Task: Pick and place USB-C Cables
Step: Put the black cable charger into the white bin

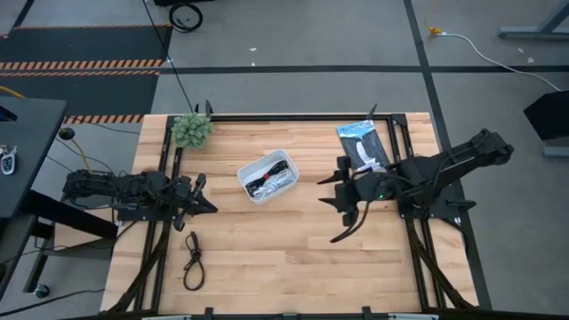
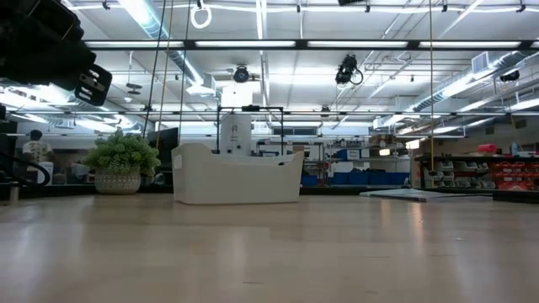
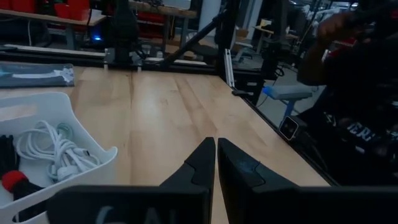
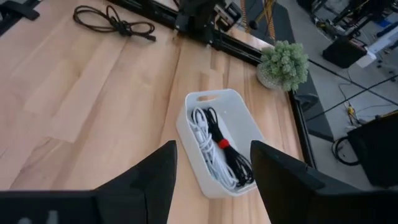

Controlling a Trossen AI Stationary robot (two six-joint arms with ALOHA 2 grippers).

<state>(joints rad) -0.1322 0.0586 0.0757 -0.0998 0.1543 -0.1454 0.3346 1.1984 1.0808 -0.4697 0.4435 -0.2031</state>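
A white bin [image 1: 267, 176] stands mid-table and holds a black cable with a red tie [image 4: 225, 149] and a white cable [image 4: 205, 140]; both also show in the left wrist view, the white cable [image 3: 53, 152] beside the red tie [image 3: 13, 182]. A dark brown-black cable [image 1: 192, 260] lies loose on the wood near the table's near-left corner, also seen as the dark cable [image 4: 115, 22]. My left gripper [image 1: 206, 201] hovers left of the bin, fingers shut [image 3: 216, 158], holding nothing. My right gripper [image 1: 325, 190] hovers right of the bin, open [image 4: 214, 168] and empty.
A flat black-and-blue packet [image 1: 362, 144] lies at the far right of the table. A small potted plant [image 1: 192, 130] stands at the far-left corner. A dark curved strand [image 1: 348, 228] shows on the near side of the right arm. Bare wood lies between bin and near edge.
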